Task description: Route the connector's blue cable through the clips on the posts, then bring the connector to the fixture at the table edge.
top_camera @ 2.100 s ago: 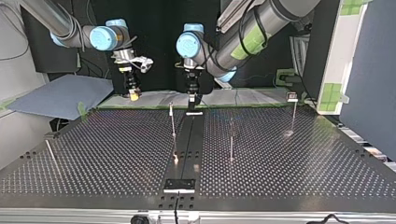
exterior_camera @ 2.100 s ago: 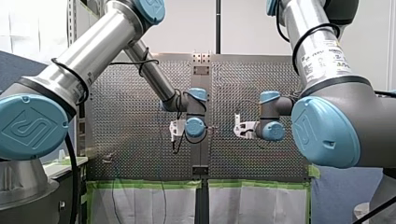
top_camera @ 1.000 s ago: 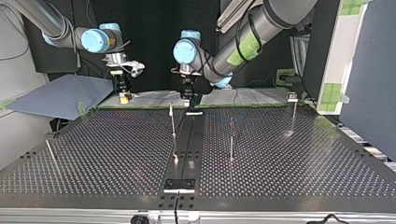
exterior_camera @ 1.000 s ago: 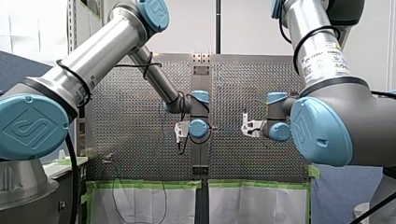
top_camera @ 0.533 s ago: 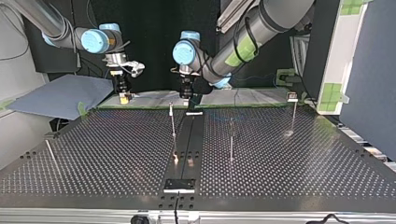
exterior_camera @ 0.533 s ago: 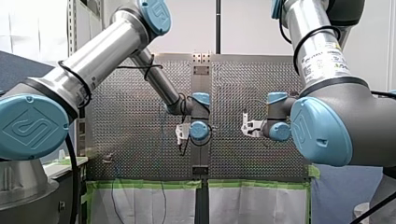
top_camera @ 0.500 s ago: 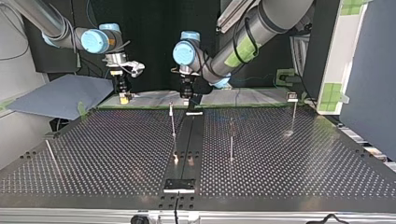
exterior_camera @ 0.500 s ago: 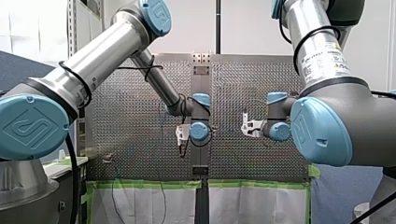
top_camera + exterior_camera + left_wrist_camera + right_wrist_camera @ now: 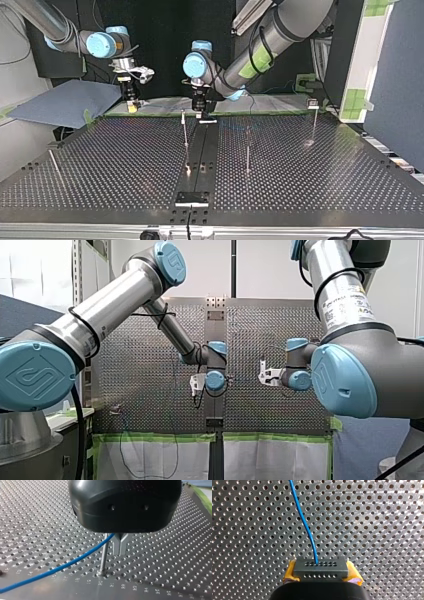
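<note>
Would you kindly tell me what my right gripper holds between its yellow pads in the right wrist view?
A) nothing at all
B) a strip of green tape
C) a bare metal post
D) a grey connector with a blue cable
D: the grey connector sits clamped between the yellow pads of my right gripper, and the blue cable runs out of it ahead.

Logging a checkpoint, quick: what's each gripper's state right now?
Left gripper: shut, apparently on the blue cable.
Right gripper: shut on the connector.
</note>
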### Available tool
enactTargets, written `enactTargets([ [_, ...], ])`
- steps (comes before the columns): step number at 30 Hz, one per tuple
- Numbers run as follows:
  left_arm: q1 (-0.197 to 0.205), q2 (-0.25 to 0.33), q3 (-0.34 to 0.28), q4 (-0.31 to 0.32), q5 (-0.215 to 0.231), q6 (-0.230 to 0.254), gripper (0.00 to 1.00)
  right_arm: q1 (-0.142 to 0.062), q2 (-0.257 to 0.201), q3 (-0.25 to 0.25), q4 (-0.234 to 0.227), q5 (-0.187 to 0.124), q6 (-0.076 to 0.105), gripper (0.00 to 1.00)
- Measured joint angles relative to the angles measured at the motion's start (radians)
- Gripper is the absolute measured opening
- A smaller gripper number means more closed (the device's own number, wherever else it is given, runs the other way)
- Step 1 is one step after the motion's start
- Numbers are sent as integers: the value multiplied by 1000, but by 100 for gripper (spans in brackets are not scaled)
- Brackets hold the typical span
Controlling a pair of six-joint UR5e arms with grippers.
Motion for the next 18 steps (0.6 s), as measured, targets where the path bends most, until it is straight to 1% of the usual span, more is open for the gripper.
enactTargets([
  [6, 5, 0, 8, -2, 2, 0, 0, -12, 0, -1, 1, 0, 3, 0],
  [10, 22, -1, 16, -2, 15, 2, 0, -17, 0, -3, 2, 0, 4, 0],
  [18, 38, -8, 31, -5, 37, 13, 0, -20, 1, -8, -1, 0, 12, 0],
])
